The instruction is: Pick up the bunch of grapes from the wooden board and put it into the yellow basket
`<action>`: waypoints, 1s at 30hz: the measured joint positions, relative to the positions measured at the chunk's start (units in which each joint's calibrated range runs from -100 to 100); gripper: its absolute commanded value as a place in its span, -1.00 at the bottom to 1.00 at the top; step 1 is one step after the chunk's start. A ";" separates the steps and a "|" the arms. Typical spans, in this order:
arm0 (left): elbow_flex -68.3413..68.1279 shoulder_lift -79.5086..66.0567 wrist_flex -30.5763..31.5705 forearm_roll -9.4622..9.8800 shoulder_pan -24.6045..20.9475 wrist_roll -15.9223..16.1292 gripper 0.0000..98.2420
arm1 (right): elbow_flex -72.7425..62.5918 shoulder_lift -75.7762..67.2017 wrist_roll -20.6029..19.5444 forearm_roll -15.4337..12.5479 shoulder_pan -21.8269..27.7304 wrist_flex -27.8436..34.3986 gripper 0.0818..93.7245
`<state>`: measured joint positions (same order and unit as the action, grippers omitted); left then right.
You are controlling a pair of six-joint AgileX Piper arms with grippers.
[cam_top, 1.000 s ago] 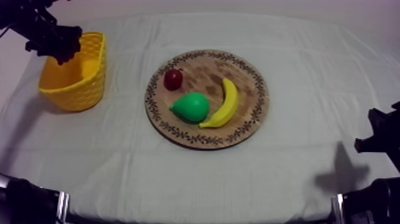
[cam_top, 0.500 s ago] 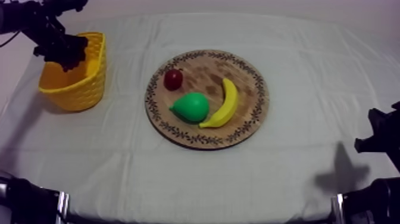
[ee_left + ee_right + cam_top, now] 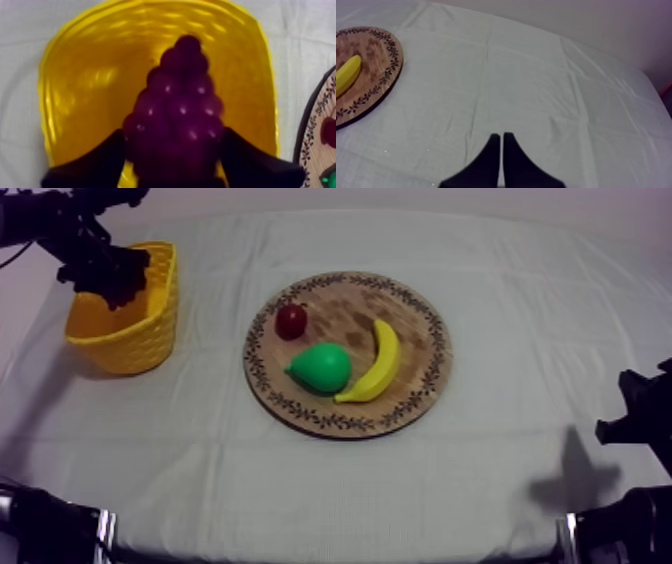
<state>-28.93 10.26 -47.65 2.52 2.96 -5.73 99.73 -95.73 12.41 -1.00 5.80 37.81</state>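
One bunch of grapes (image 3: 175,115): being released by our left pincer (image 3: 171,134) across its wide end, narrow tip pointing over hollow of yellow basket (image 3: 75,100). We judge it a light, stiff moulded toy, knobbly and glossy, likely slick; a flank hold at the widest part suits. Basket walls near on both sides, open room below. Right pincer (image 3: 501,137): closed on nothing, high over bare counter (image 3: 536,75), well apart from wooden board (image 3: 400,308).

On the cloth-covered surface (image 3: 520,478): yellow woven basket (image 3: 135,338) upper left, round wooden board with patterned rim (image 3: 420,313) at centre. On the board: small red fruit (image 3: 291,320) upper left, green pear (image 3: 322,368) below it, yellow banana (image 3: 376,363) right. The left tool (image 3: 108,276) is releasing the purple bunch of grapes (image 3: 177,110) over the basket.
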 measured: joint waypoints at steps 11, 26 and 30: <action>-2.53 -3.94 0.60 1.63 0.89 -2.03 0.80 | 0.00 0.00 0.10 0.00 0.00 0.00 -1.00; -8.93 -16.91 -0.53 0.92 1.15 -1.47 0.48 | 0.00 0.00 0.02 0.00 0.00 0.00 -1.00; -12.35 -23.71 -0.49 0.28 1.99 -0.73 0.15 | 0.00 0.00 0.02 0.00 0.00 0.00 -1.00</action>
<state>-41.28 -13.45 -48.14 2.79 4.95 -6.45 99.73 -95.73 12.43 -1.00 5.80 37.81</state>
